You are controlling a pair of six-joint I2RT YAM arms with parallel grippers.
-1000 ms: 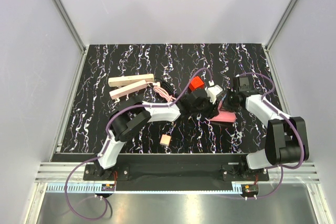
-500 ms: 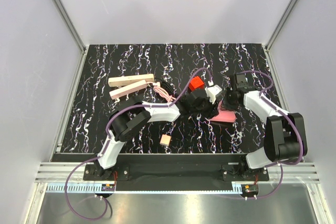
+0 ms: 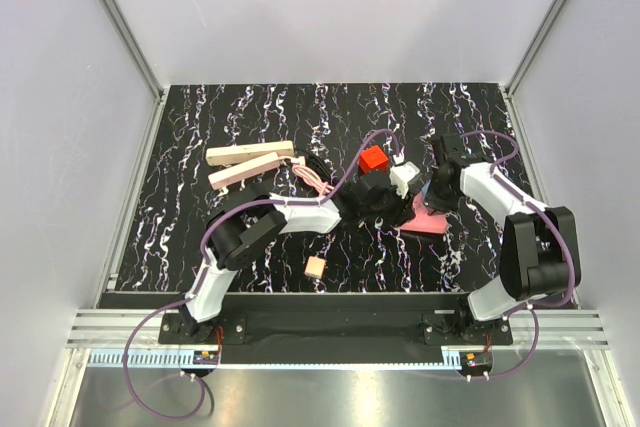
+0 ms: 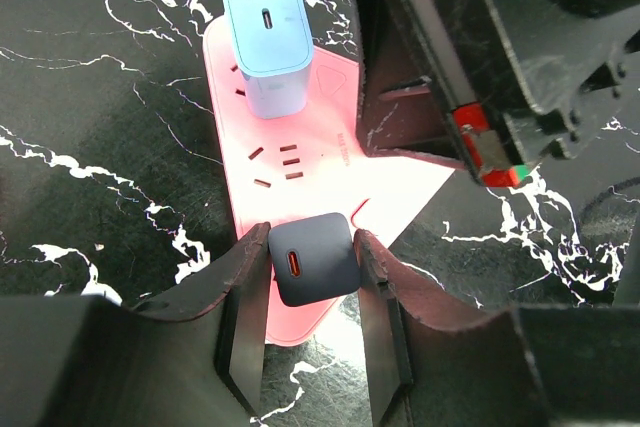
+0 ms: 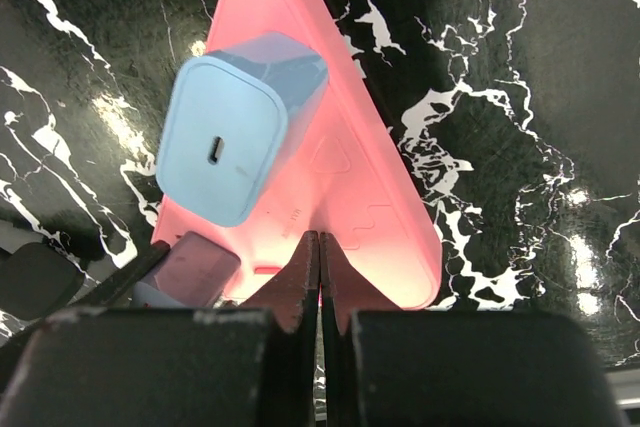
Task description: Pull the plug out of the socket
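Note:
The socket (image 4: 300, 137) is a flat pink triangular block with slot holes, lying on the black marbled table. A light-blue plug (image 4: 268, 37) stands in its far end and a dark grey plug (image 4: 312, 259) in its near end. My left gripper (image 4: 312, 277) is shut on the dark grey plug, one finger on each side. In the right wrist view, my right gripper (image 5: 319, 242) is shut, its tips resting on the socket (image 5: 370, 187) beside the light-blue plug (image 5: 235, 137). From above, both grippers meet over the socket (image 3: 432, 219).
A red cube (image 3: 374, 157) sits just behind the left wrist. Two cream bars (image 3: 250, 154) lie at the back left with a pink cable (image 3: 310, 177) beside them. A small tan cube (image 3: 315, 267) lies near the front edge.
My right arm has moved a little, turning its shut gripper slightly over the socket. The left gripper has kept its grip on the dark grey plug and has not moved.

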